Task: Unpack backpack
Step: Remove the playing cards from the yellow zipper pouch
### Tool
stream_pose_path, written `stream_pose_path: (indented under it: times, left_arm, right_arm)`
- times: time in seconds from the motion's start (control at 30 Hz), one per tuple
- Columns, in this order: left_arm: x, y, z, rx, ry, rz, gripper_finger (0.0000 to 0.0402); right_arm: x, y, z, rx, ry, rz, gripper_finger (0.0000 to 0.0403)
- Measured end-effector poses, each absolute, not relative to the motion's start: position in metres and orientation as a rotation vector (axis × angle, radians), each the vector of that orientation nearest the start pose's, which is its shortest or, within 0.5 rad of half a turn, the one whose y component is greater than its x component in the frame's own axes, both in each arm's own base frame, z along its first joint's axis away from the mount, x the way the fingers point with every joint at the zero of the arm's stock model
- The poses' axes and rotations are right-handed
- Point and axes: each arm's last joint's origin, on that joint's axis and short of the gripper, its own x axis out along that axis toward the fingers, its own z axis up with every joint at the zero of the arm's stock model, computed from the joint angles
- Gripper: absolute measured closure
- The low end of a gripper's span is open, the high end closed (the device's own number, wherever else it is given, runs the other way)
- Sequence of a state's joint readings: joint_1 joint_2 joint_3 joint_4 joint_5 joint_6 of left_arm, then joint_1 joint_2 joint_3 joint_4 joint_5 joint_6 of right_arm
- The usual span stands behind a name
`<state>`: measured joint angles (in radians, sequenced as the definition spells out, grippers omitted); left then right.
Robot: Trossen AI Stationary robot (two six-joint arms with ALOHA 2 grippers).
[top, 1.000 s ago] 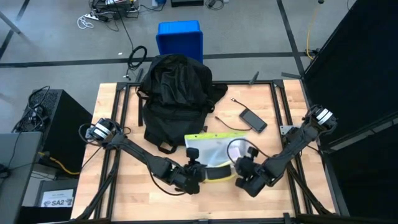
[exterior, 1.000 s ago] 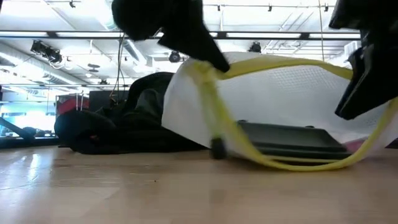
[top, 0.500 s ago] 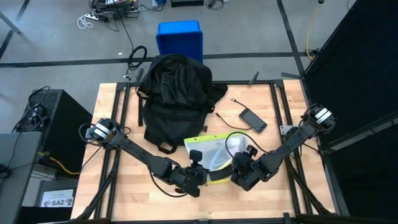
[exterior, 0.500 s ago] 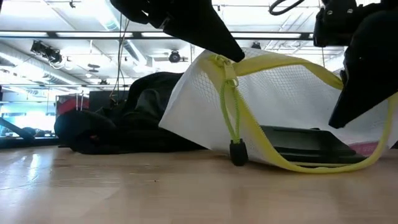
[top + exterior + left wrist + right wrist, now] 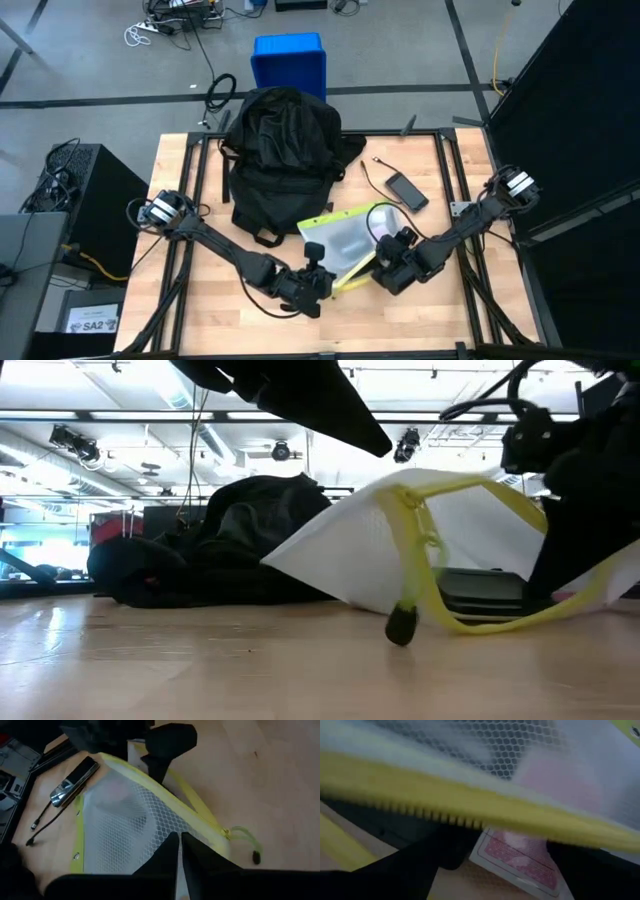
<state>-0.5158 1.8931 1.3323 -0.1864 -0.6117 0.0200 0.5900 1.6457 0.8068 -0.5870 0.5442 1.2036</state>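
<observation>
Here the left gripper (image 5: 318, 272), pressed together, held nothing above the mesh pouch, while the right gripper (image 5: 388, 268) stood spread at its open mouth. The backpack (image 5: 280, 150) lay beyond both grippers on the bench (image 5: 200, 310), nearer the left arm, its long axis running away from them.

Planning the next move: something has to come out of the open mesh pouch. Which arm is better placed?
Probably the right. Its open pincer is at the mesh pouch's mouth, with a red-backed card just ahead. The left pincer is shut and empty, clear of the pouch's edge.
</observation>
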Motion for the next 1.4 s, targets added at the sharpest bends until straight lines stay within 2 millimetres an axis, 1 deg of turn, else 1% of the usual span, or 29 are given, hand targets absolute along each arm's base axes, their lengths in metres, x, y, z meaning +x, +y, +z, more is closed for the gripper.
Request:
stream_pose_path:
  times: [0.1, 0.2, 0.4, 0.6, 0.7, 0.8, 0.9, 1.0, 1.07, 1.27, 1.4]
  left_arm:
    - [0.365, -0.187, 0.212, 0.422, 0.635, 0.087, 0.0401]
    - [0.366, -0.185, 0.212, 0.425, 0.637, 0.090, 0.0401]
    - [0.368, -0.181, 0.212, 0.422, 0.635, 0.118, 0.0401]
    - [0.368, -0.181, 0.212, 0.428, 0.639, 0.123, 0.0401]
    - [0.367, -0.178, 0.212, 0.462, 0.640, 0.195, 0.0402]
    - [0.366, -0.176, 0.212, 0.479, 0.637, 0.256, 0.0402]
    - [0.365, -0.176, 0.211, 0.477, 0.644, 0.262, 0.0401]
    - [0.365, -0.175, 0.211, 0.478, 0.650, 0.264, 0.0401]
    - [0.364, -0.175, 0.210, 0.482, 0.656, 0.265, 0.0401]
    - [0.364, -0.175, 0.210, 0.486, 0.662, 0.265, 0.0401]
    - [0.364, -0.175, 0.210, 0.486, 0.662, 0.265, 0.0401]
  right_arm:
    - [0.228, 0.130, 0.133, 0.296, 0.985, -0.637, 0.0060]
    - [0.233, 0.132, 0.133, 0.298, 0.962, -0.594, 0.0074]
    - [0.245, 0.140, 0.136, 0.318, 0.895, -0.462, 0.0100]
    - [0.257, 0.150, 0.142, 0.317, 0.823, -0.291, 0.0110]
    - [0.259, 0.152, 0.144, 0.298, 0.806, -0.261, 0.0114]
    - [0.258, 0.151, 0.143, 0.283, 0.821, -0.270, 0.0118]
    - [0.257, 0.149, 0.142, 0.304, 0.830, -0.304, 0.0123]
    - [0.260, 0.146, 0.146, 0.365, 0.794, -0.323, 0.0131]
    - [0.261, 0.143, 0.150, 0.377, 0.783, -0.330, 0.0138]
    - [0.255, 0.126, 0.160, 0.376, 0.820, -0.405, 0.0168]
    - [0.253, 0.116, 0.159, 0.376, 0.857, -0.468, 0.0188]
